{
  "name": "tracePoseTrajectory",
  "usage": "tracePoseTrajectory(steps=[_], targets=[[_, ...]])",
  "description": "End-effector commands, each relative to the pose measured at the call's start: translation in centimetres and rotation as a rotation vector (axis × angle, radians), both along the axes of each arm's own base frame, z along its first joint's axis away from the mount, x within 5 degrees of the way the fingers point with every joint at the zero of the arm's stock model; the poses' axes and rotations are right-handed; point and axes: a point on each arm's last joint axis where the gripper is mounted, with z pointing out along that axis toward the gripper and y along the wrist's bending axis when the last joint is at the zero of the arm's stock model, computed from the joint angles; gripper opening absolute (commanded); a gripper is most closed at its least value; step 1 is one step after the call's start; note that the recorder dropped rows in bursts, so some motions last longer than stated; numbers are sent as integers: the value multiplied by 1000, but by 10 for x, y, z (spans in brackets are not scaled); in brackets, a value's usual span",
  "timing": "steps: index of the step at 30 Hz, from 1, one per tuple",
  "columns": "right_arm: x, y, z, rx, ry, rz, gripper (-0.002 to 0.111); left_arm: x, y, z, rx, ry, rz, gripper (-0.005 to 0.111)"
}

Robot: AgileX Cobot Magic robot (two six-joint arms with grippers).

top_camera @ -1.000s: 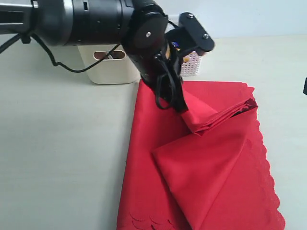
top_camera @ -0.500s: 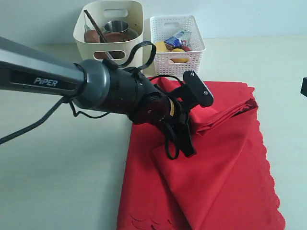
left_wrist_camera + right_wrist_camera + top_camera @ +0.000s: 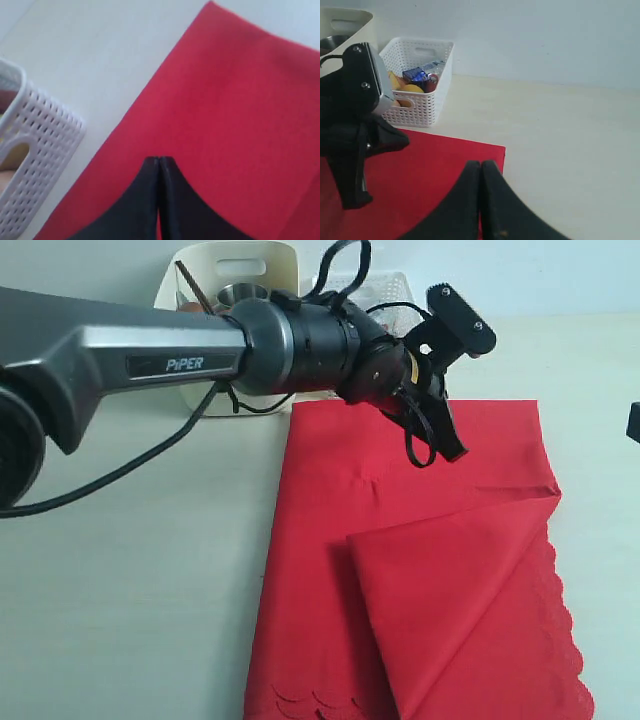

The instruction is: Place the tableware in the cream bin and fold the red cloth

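Pale tabletop (image 3: 130, 570) bears the red cloth (image 3: 400, 540) beneath the closed left hand (image 3: 159, 161).

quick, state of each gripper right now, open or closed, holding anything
left gripper: closed, holding nothing, above the red cloth
right gripper: closed, holding nothing

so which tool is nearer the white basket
Left. The left tool hangs close beside the basket, over the edge of the red cloth. The right tool is farther off, by a corner of the cloth.
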Motion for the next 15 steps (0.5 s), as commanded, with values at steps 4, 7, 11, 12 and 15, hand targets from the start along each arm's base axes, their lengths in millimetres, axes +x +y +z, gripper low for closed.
tracePoseTrajectory(steps=[4, 7, 11, 12, 15], targets=[[0, 0, 0, -7, 0, -1, 0, -19, 31, 36, 118, 57, 28, 1], [0, 0, 0, -7, 0, -1, 0, -34, 47, 15, 190, 117, 18, 1], [0, 0, 0, -6, -1, 2, 0, -51, 65, -14, 240, 191, 21, 1], [0, 0, 0, -6, -1, 2, 0, -55, 67, -19, 236, 212, 27, 1], [0, 0, 0, -5, -1, 4, 0, -62, 69, -28, 235, 233, 25, 1]])
